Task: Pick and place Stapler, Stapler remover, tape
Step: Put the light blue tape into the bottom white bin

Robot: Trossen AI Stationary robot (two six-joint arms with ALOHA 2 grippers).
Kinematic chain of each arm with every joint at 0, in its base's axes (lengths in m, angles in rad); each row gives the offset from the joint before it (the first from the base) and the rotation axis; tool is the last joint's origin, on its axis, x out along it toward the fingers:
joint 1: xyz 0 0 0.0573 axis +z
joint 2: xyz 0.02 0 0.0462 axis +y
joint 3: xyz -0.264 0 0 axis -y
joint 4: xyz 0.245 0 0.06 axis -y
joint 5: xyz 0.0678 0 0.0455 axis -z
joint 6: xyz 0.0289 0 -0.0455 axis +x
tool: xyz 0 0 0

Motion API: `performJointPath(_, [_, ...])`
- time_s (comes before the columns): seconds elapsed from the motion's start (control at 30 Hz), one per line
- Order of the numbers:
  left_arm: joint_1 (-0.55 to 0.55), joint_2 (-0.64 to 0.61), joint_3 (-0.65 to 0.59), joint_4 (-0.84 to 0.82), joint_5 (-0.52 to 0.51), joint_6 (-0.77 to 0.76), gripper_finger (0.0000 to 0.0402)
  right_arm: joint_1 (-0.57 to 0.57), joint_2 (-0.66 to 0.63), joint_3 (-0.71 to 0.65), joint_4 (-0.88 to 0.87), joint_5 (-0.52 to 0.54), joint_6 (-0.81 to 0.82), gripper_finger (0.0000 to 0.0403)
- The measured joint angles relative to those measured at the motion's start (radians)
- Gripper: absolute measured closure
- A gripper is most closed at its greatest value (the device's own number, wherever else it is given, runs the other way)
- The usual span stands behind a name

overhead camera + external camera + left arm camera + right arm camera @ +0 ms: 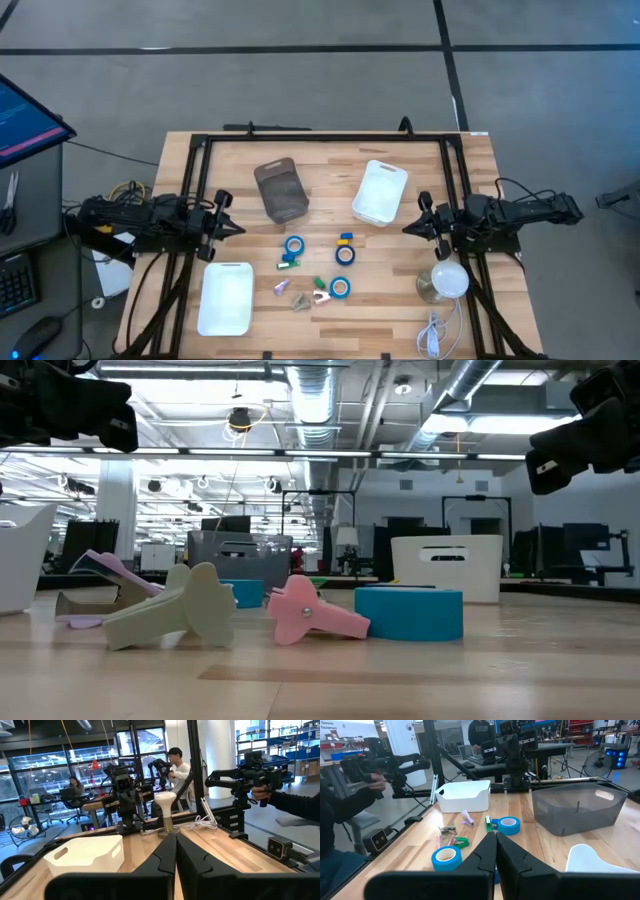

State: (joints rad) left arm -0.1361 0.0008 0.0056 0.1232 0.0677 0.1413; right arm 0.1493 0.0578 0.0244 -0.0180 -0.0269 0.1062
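Ahead of your right tool [408, 229], closed and empty, tape [345, 254] lies nearest on the worktop [330, 160] | left tool [238, 229] closed, empty, parked opposite | open your right tool first, descend straight over the ring, avoid neighbouring clutter.

Too small from above to sort stapler from remover in the cluster [300, 292]. Low down, white bin [22, 555] cut off at the edge; blue tape [409, 613] partly behind the pink piece [310, 610].
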Motion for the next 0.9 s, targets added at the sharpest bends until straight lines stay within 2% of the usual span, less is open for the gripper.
performJointPath(0.9, [0.000,0.000,0.000,0.014,0.000,0.000,0.0400,0.000,0.000,0.002,-0.004,0.000,0.000,0.0403])
